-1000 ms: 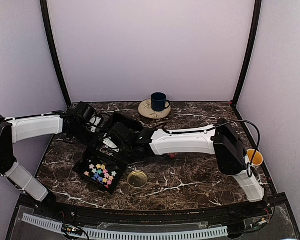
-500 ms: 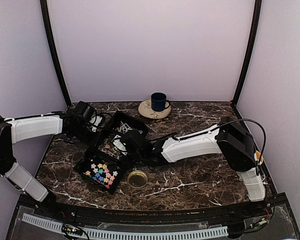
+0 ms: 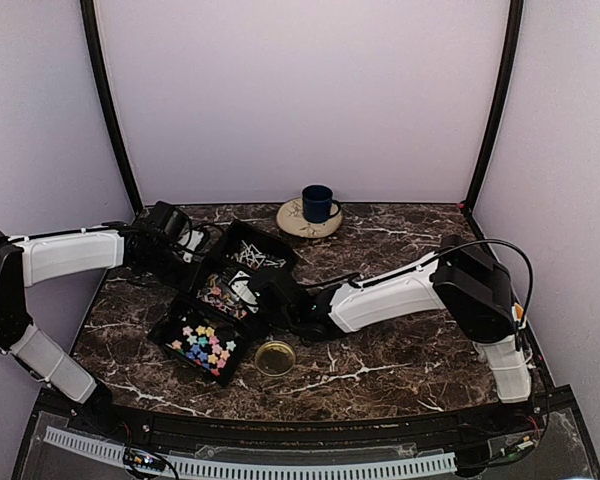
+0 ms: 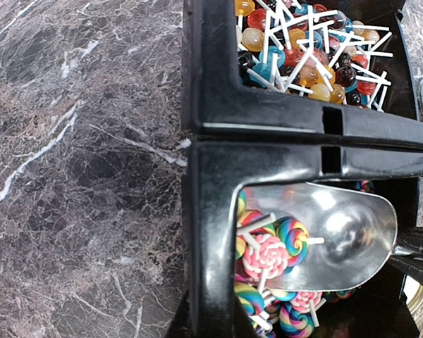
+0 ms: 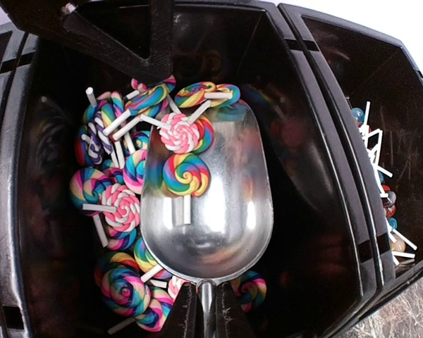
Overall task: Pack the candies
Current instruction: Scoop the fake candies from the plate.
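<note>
I find nothing I can read here: no lettering, number, brand or sign shows on the black three-part plastic tray (image 5: 317, 141), the shiny silver metal scoop (image 5: 208, 218), the rainbow-swirl lollipop candies (image 5: 185, 174), the round gold metal lid (image 3: 275, 357) or the dark blue mug (image 3: 317, 203). The dark marks on the pale round saucer (image 3: 292, 222) are too small to make out.

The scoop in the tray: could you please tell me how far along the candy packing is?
Done: the gold lid lies loose on the table. In hand: the right fingers hold the scoop, loaded with a few swirl lollipops, in the middle compartment of the tray. Left: all three compartments hold many candies.
</note>
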